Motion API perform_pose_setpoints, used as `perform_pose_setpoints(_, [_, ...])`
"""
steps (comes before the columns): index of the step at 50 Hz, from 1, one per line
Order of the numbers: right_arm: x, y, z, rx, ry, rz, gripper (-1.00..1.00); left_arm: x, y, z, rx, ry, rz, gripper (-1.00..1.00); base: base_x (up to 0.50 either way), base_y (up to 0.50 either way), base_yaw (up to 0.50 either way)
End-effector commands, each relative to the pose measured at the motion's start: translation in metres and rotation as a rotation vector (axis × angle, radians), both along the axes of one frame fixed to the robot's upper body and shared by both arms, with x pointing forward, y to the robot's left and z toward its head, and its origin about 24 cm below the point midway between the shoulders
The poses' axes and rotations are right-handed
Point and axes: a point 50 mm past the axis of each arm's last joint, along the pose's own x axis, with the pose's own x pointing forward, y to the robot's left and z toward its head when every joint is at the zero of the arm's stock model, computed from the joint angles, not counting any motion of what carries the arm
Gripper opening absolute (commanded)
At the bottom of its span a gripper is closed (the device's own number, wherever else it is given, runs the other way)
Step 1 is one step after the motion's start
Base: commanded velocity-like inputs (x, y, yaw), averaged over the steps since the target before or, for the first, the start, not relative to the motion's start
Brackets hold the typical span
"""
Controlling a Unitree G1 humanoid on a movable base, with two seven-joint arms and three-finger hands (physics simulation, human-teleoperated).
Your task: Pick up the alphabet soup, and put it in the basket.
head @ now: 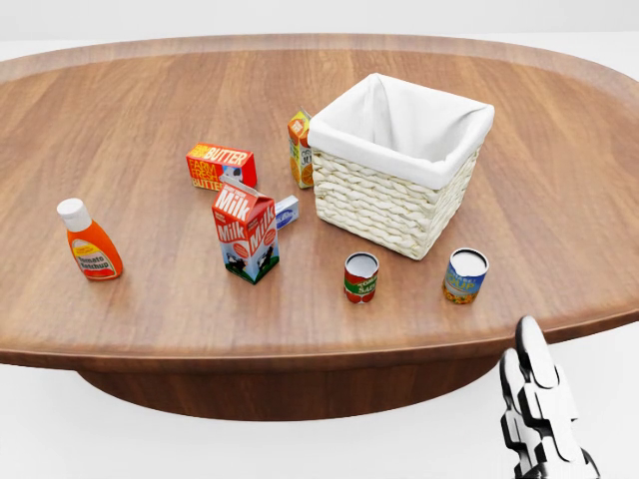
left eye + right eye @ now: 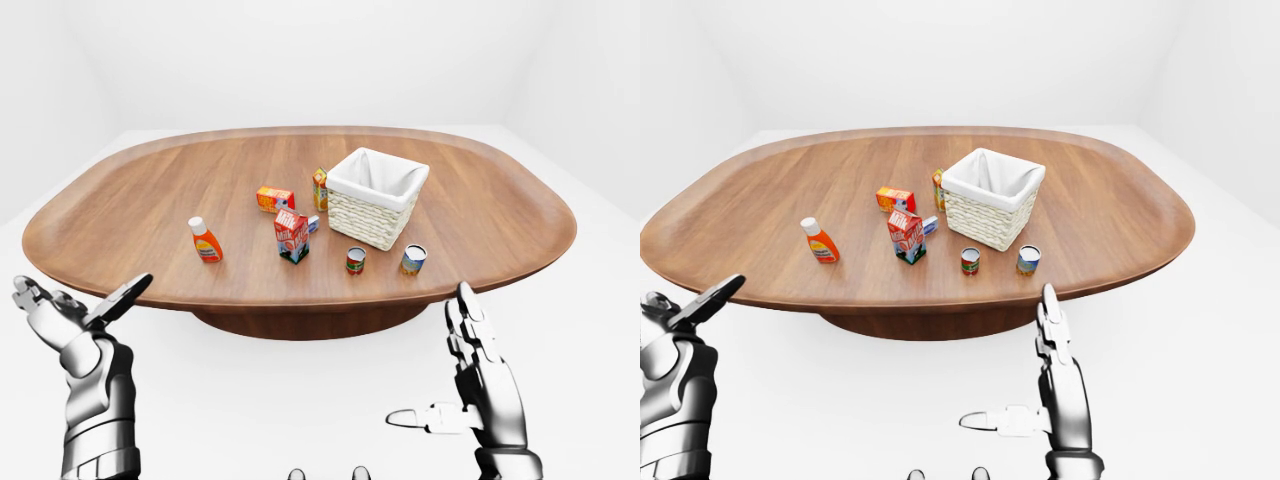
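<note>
The alphabet soup is a small can with a blue and yellow label, upright on the wooden table near its lower edge, just below and right of the basket. The basket is woven, white-lined and empty. My right hand is open, fingers pointing up, below the table edge and below the can; its fingertips enter the head view at the bottom right. Low on the left of the left-eye view, my left hand is open, palm up, off the table. Neither hand touches anything.
A red and green can stands left of the soup. A milk carton, a butter box, an orange carton and a ketchup bottle stand further left. White floor surrounds the table.
</note>
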Motion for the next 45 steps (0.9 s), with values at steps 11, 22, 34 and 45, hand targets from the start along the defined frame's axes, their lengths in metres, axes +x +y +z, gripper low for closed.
perform_pose_setpoints(11, [0.0,0.002,0.04,-0.005,-0.182,0.014,1.0,-0.018,0.029,0.044,0.08,-0.147,0.067,1.0,0.0,0.0,0.0])
perform_pose_setpoints(22, [0.002,0.008,0.047,-0.021,-0.224,0.029,1.0,-0.017,0.031,0.039,0.078,-0.116,0.06,1.0,0.0,0.0,0.0])
perform_pose_setpoints(34, [0.002,0.008,0.047,-0.022,-0.225,0.029,1.0,-0.017,0.031,0.039,0.079,-0.117,0.06,1.0,0.0,0.0,0.0])
perform_pose_setpoints(45, [0.002,0.008,0.047,-0.022,-0.225,0.029,1.0,-0.017,0.031,0.039,0.079,-0.117,0.06,1.0,0.0,0.0,0.0])
